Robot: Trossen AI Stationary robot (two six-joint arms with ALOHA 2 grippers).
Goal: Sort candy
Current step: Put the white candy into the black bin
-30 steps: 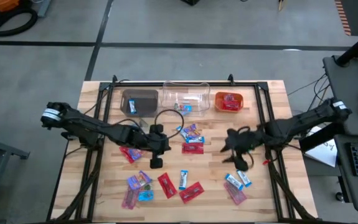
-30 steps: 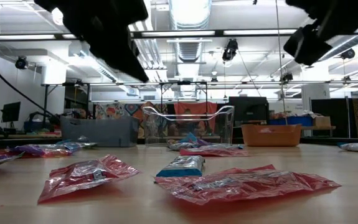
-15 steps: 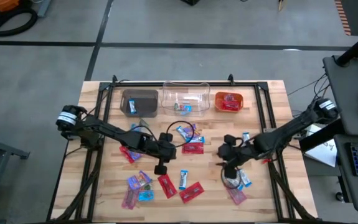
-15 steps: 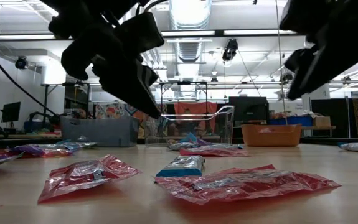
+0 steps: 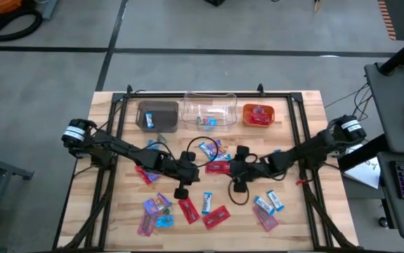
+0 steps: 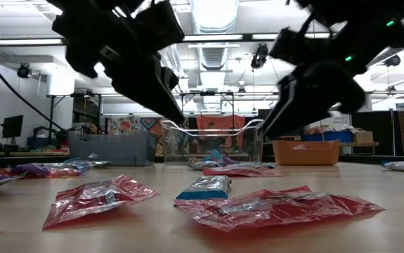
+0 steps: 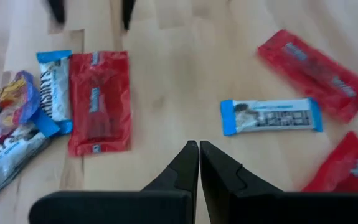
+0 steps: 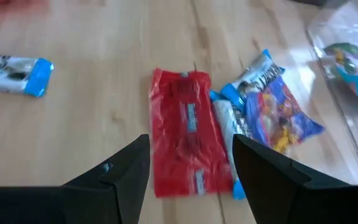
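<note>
The right gripper [image 8: 190,180] is hovering with jaws spread over a red candy [image 8: 188,130] at the table's centre, beside a blue-and-white candy [image 8: 248,78] and a purple-multicolour candy [image 8: 278,115]. The left gripper [image 7: 199,163] is waiting closed and empty nearby. Risk: the neighbouring wrappers are touching the red one, so the descending fingers may be pinching two sweets together, or sliding off the flat foil.

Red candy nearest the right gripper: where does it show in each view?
High view: red candy, table centre, beside the right gripper.
Low view: probably the red wrapper before the clear bin.
Left wrist view, beyond the shut left gripper.
Right wrist view, between the right gripper's open fingers.
Shared landmark: purple candy alongside it.
</note>
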